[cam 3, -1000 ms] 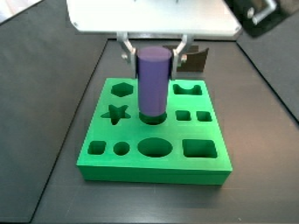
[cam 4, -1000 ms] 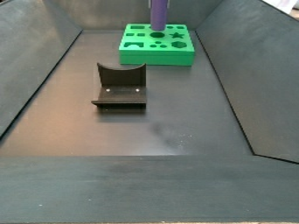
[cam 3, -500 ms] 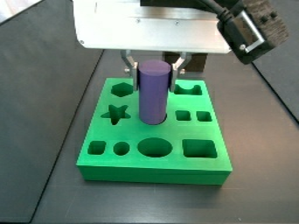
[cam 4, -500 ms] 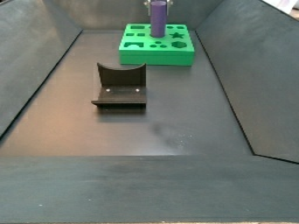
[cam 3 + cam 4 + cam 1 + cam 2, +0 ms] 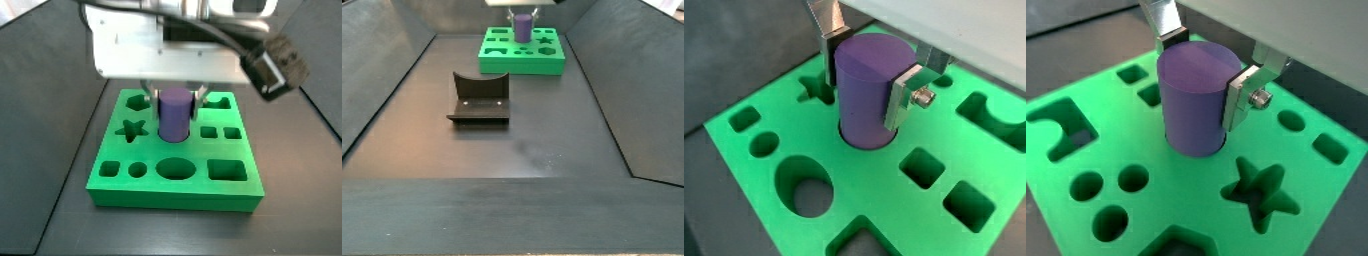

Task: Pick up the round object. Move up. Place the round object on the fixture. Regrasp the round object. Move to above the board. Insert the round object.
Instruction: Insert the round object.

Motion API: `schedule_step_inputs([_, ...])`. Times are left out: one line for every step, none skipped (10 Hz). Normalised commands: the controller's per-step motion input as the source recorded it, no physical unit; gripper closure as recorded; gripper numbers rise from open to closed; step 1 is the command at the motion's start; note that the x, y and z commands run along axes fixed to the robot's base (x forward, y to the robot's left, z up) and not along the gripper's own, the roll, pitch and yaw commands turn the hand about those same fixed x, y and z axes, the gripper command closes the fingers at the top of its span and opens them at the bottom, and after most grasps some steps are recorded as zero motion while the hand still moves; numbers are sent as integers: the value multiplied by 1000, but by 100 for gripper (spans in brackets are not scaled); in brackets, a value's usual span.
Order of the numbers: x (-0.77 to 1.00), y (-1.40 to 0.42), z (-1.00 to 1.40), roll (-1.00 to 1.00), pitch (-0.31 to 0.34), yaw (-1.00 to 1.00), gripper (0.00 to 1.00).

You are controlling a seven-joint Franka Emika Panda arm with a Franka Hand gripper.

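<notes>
The purple round object (image 5: 173, 117) stands upright with its lower end in a round hole near the middle of the green board (image 5: 174, 196). My gripper (image 5: 174, 97) is low over the board and shut on the peg's upper part. In both wrist views the silver fingers (image 5: 902, 95) (image 5: 1240, 97) press on opposite sides of the peg (image 5: 867, 90) (image 5: 1196, 100), between the gripper's tips (image 5: 865, 85) (image 5: 1201, 80). The board (image 5: 885, 205) (image 5: 1173, 190) shows star, round, oval and square holes around it. In a side view the peg (image 5: 521, 24) and gripper (image 5: 523, 13) are at the far end.
The dark fixture (image 5: 478, 100) stands on the floor nearer than the board (image 5: 523, 68), to its left. Dark sloping walls (image 5: 382, 90) bound the floor on both sides. The gripper's white body (image 5: 147, 45) and a black cable hang over the board's back.
The gripper has come down with the peg. The peg's lower end has gone deeper into the round hole and less of the purple shows above the board.
</notes>
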Motion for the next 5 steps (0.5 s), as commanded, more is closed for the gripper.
schedule_step_inputs([0, 0, -669, 141, -86, 83, 100])
schedule_step_inputs([17, 0, -689, 146, -84, 86, 100])
schedule_step_inputs([9, 0, -683, 147, -81, 94, 100])
schedule_step_inputs([0, 0, -577, 137, -97, 89, 100])
schedule_step_inputs([0, 0, 0, 0, 0, 0, 100])
